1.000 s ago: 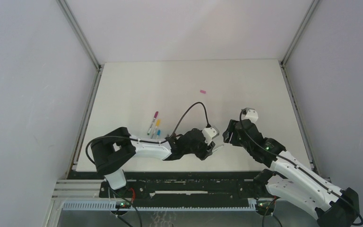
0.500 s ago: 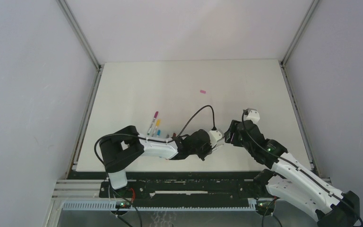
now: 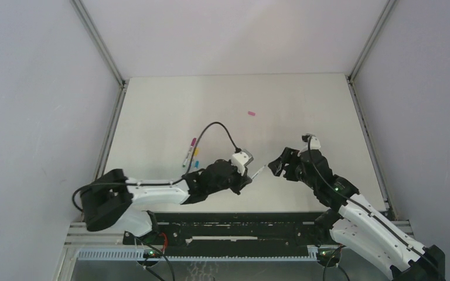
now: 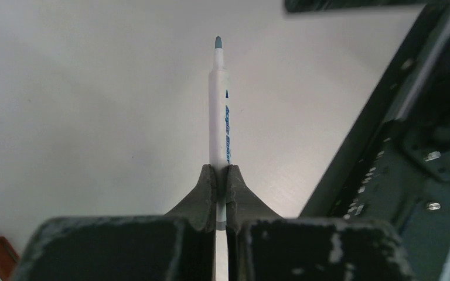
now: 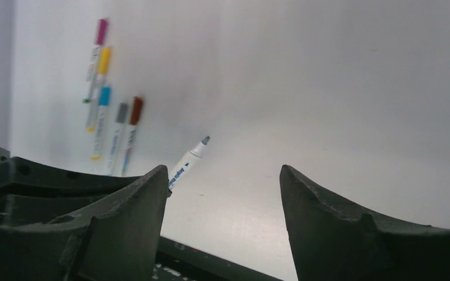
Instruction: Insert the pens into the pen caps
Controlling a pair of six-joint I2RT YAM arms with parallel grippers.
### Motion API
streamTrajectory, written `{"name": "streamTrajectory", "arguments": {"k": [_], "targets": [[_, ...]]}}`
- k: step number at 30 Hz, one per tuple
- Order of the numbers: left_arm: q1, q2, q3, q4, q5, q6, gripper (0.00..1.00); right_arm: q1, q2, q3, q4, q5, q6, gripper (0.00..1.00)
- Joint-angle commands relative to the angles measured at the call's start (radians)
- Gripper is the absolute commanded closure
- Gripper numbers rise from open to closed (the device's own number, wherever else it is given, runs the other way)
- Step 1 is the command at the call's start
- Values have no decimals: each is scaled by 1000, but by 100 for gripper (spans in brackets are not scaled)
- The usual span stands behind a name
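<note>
between the left jaws, shut tight, an uncapped pen (image 4: 218,105) is gripped near its rear end. its long axis is held straight out and its greyish tip is aimed at the right jaws, which stand open and empty just beyond that tip. a lone pink cap (image 3: 251,113) lies on the surface (image 3: 304,105), well apart and farther out from both arms; the right arm is judged the nearer. five capped pens (image 5: 102,99) are laid side by side on the left.
</note>
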Motion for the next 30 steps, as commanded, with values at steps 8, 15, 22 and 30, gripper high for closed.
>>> {"name": "streamTrajectory", "arguments": {"k": [8,15,22,30], "targets": [[23,-358,-166,237,2,-166,100,-23,-29,-101,403,-355,144,29],[24,-389,-177,227,9,-197,100,-23,-47,-116,522,-417,187,29],[24,-407,-183,260,39,-204,100,-23,-54,-119,553,-423,191,33],[24,-410,-178,268,109,-174,100,-18,51,-120,678,-531,210,56]]}}
